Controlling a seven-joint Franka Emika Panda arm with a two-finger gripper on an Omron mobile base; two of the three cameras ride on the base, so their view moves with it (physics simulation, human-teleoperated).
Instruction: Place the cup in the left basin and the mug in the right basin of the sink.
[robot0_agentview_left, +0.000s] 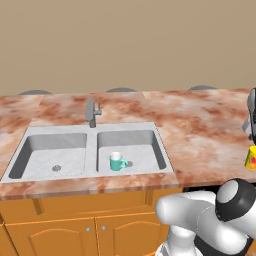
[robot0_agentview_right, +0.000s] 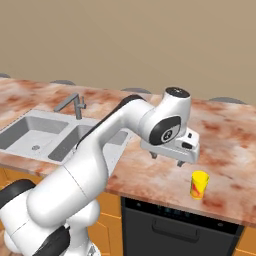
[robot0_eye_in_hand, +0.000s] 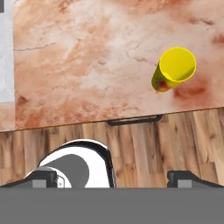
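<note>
The teal mug (robot0_agentview_left: 118, 161) stands upright in the right basin (robot0_agentview_left: 142, 148) of the grey sink (robot0_agentview_left: 90, 176). Beside it, the left basin (robot0_agentview_left: 47, 156) holds nothing but its drain hole. The yellow cup (robot0_agentview_right: 199, 184) stands upright on the marble counter near its front edge, well to the right of the sink; it is also in the left base view (robot0_agentview_left: 251, 157) and the hand view (robot0_eye_in_hand: 175, 69). My gripper (robot0_agentview_right: 167, 159) hangs open above the counter, a little left of the cup and higher, with nothing between its fingers. In the hand view the cup lies up and to the right of the fingertips (robot0_eye_in_hand: 183, 177).
A grey faucet (robot0_agentview_left: 92, 112) rises behind the sink divider. The counter's front edge runs close to the cup, with a dark dishwasher front (robot0_agentview_right: 175, 225) and wooden floor (robot0_eye_in_hand: 144, 144) below. Orange cabinet doors (robot0_agentview_left: 75, 232) sit under the sink. A beige wall backs the counter.
</note>
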